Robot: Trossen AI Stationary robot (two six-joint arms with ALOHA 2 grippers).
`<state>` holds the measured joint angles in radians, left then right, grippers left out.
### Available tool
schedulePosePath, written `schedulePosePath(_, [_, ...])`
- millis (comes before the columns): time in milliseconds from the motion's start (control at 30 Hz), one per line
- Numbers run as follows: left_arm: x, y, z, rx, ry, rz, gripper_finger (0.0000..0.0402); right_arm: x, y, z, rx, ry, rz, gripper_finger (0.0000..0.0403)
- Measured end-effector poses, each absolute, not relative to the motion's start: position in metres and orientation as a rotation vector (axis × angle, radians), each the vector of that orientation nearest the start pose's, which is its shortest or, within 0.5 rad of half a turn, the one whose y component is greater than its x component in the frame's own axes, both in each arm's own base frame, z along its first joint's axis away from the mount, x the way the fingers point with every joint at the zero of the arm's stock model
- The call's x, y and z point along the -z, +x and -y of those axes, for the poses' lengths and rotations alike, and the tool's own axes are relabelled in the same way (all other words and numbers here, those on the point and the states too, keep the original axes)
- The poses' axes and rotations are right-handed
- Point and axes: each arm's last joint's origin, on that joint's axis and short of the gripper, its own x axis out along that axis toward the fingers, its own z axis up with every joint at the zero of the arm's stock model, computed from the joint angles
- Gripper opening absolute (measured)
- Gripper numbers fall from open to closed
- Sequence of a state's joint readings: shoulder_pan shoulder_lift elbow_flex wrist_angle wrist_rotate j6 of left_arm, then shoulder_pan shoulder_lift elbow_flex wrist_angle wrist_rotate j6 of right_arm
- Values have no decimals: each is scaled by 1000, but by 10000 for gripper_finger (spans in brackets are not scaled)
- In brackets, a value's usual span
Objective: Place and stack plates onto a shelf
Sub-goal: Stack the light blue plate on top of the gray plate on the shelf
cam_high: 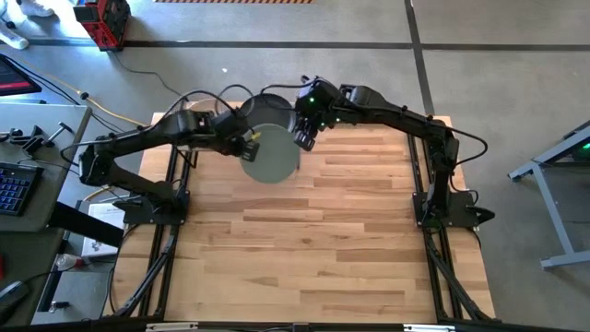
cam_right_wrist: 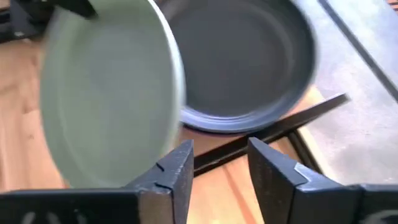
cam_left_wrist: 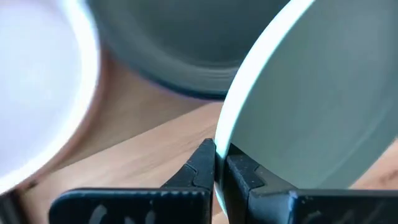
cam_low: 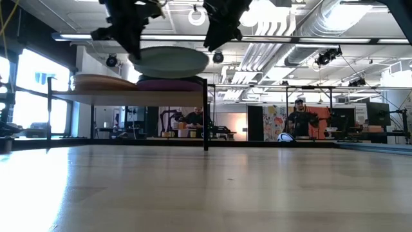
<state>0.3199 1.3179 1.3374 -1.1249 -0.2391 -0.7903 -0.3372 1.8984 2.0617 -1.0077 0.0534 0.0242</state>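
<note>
your left gripper (cam_left_wrist: pixel 216 163) pinched the sage green plate (cam_high: pixel 272 152) by its rim, above the shelf (cam_low: pixel 129 96) edge (dark plate (cam_right_wrist: pixel 249 62) beneath); your right gripper (cam_right_wrist: pixel 219 163) sat beside it, fingers spread, gripping nothing.

Under me lies the slatted wooden tabletop (cam_high: pixel 304 240), pale planks running side to side. Beyond its far edge the grey floor (cam_high: pixel 277 55) carries a dark line across it, and a red case (cam_high: pixel 103 20) stands there near the corner. Off to my left sits a grey side bench (cam_high: pixel 32 157) with a blue-lit keyboard (cam_high: pixel 11 189) on it. To my right stands a grey metal frame (cam_high: pixel 553 175). Looking level across the top, I see two people (cam_low: pixel 299 119) at workbenches far back in the room, bright windows (cam_low: pixel 29 90) on one side, and white ducts (cam_low: pixel 309 26) running along the ceiling.
</note>
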Motion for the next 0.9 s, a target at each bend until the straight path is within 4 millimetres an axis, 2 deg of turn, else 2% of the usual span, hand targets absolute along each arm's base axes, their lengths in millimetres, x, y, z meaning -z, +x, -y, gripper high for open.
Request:
schedulePosePath(167, [-350, 191, -90, -1036, -824, -837, 3, -380, 373, 144, 393, 122, -847, 147])
schedulePosePath(500, [-376, 128, -101, -1212, -969, -607, 3, -379, 367, 157, 375, 48, -882, 152])
schedulePosePath(700, [-383, 105, -106, -1281, -1099, -476, 3, -379, 366, 159, 362, 11, -889, 152])
schedulePosePath(900, [-381, 91, -113, -1337, -1190, -466, 3, -379, 366, 159, 356, 0, -891, 152])
